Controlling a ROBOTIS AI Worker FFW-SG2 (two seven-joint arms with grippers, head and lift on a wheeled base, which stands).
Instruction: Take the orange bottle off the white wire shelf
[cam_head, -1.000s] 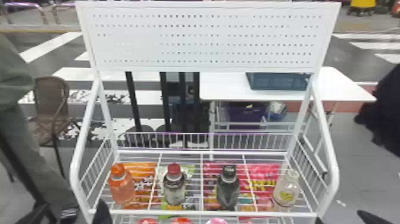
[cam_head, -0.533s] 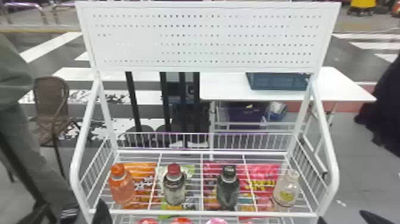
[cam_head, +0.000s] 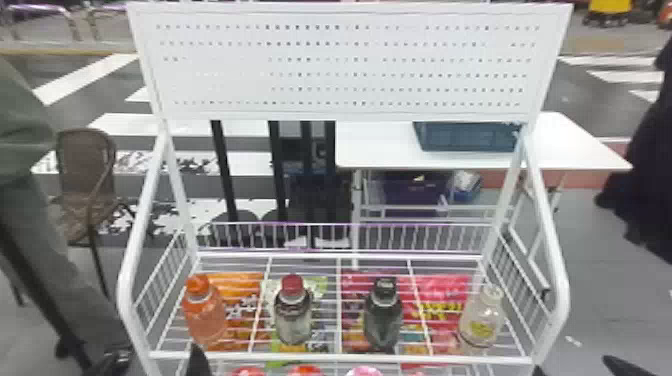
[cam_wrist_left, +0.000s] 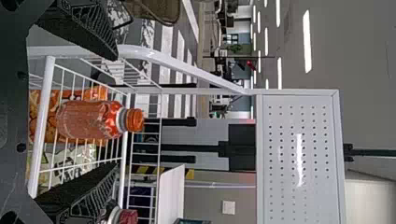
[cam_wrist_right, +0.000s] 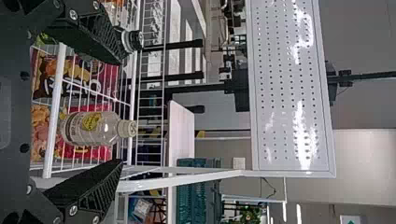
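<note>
Orange bottle (cam_head: 205, 320) stands near shelf edge (cam_head: 330, 357); left pincer (cam_head: 156, 357), right pincer (cam_head: 574, 364) both wide, empty.

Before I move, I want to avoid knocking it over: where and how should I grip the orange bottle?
Probably best around the orange bottle's body, below its cap, coming level from the shelf's front with the left gripper. It stands upright, its rounded body rises above the front rail, and the open fingers already flank it.

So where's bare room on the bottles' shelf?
Gaps between the orange bottle, red-capped bottle, black-capped bottle and pale-capped bottle; also the shelf deck behind them, up to the rear rail. Crowded: along the front rail, where all four stand.
</note>
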